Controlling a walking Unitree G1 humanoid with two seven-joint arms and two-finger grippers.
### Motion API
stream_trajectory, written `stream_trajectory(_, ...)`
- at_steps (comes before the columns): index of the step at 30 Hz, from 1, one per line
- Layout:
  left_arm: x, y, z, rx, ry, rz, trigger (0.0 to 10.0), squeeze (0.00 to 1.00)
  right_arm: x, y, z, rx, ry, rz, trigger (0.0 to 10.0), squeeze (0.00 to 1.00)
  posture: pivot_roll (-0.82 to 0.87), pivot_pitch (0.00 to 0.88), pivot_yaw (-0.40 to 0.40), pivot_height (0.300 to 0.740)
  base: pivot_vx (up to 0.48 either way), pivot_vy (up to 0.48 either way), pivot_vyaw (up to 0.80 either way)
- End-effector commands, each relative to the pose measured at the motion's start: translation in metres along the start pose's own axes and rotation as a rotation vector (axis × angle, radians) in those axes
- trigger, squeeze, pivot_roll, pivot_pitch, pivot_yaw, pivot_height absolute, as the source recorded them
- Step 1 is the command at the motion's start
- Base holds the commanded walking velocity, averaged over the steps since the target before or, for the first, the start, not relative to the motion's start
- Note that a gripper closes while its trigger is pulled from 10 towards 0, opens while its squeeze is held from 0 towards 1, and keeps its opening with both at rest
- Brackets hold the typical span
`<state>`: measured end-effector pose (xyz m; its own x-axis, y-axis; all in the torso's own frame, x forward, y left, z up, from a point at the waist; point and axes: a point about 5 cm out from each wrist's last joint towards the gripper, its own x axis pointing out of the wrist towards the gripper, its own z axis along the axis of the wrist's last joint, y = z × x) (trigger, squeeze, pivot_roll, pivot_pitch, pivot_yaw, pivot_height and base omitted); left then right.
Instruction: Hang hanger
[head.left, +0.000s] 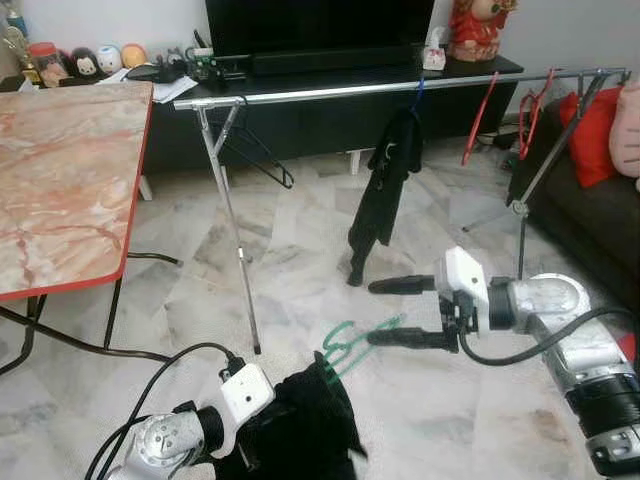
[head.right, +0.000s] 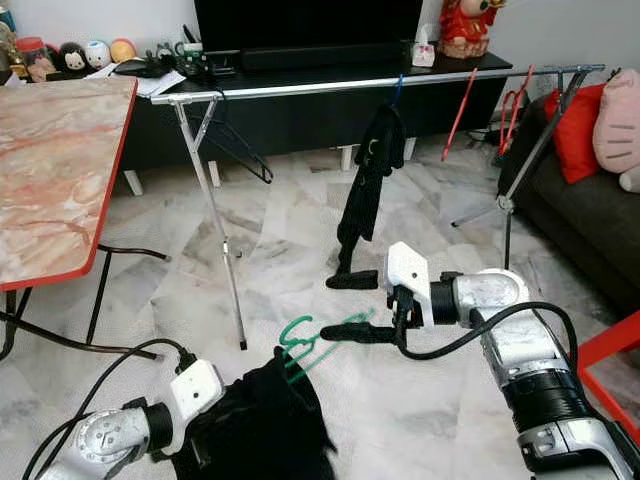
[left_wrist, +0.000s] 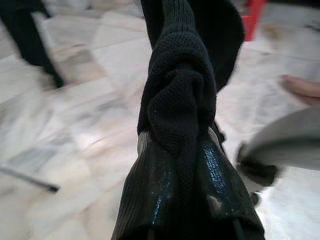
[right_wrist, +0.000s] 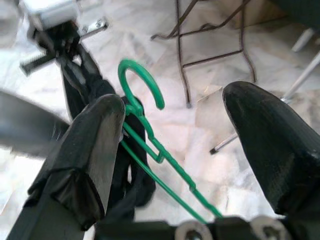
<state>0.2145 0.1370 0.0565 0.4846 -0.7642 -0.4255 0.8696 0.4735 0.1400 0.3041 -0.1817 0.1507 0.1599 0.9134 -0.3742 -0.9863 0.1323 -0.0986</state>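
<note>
A green wire hanger (head.left: 352, 342) is only partly inside a black garment (head.left: 300, 430) low over the floor. My left gripper (left_wrist: 182, 165) is shut on a bunched fold of that garment. My right gripper (head.left: 385, 312) is open and points left at the hanger. In the right wrist view the green hanger (right_wrist: 145, 125) runs between the two fingers, close to one finger (right_wrist: 95, 150), with its hook just past the tips. The silver rail (head.left: 400, 88) of a drying rack crosses the room farther back, well above both grippers.
On the rail hang a black garment on a blue hanger (head.left: 385, 180), red hangers (head.left: 480, 115) and a black hanger (head.left: 265, 160). A rack leg (head.left: 238, 250) stands just ahead. A marble table (head.left: 70, 170) is on the left and a dark sofa (head.left: 590, 210) on the right.
</note>
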Motion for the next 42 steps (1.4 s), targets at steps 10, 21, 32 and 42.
stream_trajectory(10, -0.009, -0.001, 0.017, -0.001, -0.022, -0.158, 10.0, 0.0, 0.002, 0.02, -0.032, 0.034, 0.211, 0.241, 10.0, 0.0, -0.1, 0.0, 0.002, 0.74, 0.0, 0.0, 0.0)
stream_trajectory(21, -0.008, -0.001, 0.022, 0.0, -0.03, -0.174, 10.0, 0.0, 0.011, 0.017, -0.048, 0.004, 0.27, 0.16, 10.0, 0.0, -0.09, 0.0, 0.002, 0.74, 0.0, 0.0, 0.0)
stream_trajectory(32, -0.007, -0.002, 0.025, -0.007, -0.037, -0.185, 10.0, 0.0, 0.008, 0.005, -0.035, 0.025, 0.157, 0.091, 10.0, 0.0, -0.09, 0.0, 0.002, 0.74, 0.0, 0.0, 0.0)
stream_trajectory(42, -0.008, -0.004, 0.024, -0.017, -0.032, -0.191, 10.0, 0.0, 0.001, 0.004, -0.035, 0.014, 0.165, 0.107, 10.0, 0.0, -0.1, 0.0, 0.004, 0.74, 0.0, 0.0, 0.0)
